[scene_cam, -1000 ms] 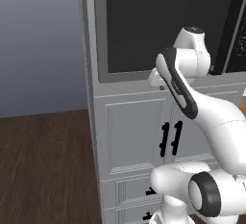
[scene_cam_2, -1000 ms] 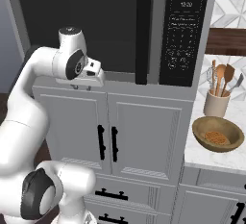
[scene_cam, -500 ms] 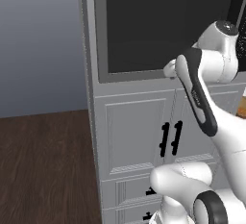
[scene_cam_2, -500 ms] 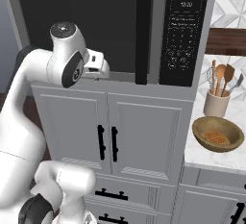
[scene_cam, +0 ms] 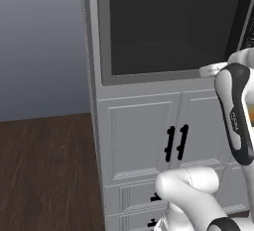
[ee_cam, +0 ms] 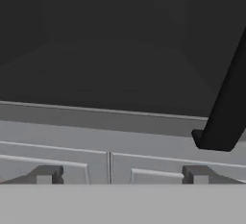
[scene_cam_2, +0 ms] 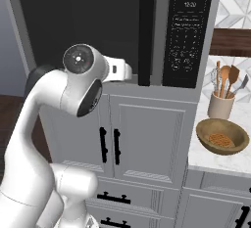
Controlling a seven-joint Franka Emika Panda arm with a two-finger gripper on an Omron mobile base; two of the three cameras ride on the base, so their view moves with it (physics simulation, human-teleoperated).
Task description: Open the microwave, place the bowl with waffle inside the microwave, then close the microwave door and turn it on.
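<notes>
The arm has swung right; the gripper (ee_cam: pixel 120 175) stands open before one microwave (ee_cam: pixel 115 64), above two cupboard doors (scene_cam_2: pixel 147 139).

Flat, even rendered light, no clear source. Grey panelled cupboard doors (scene_cam_2: pixel 147 139) evenly lit, soft shadow under the grey-framed microwave door's dark glass window (scene_cam: pixel 171 27), which stays dim with no glare. Hand view dark, coarse, slightly blurred. Base views sharp, edges undistorted
</notes>
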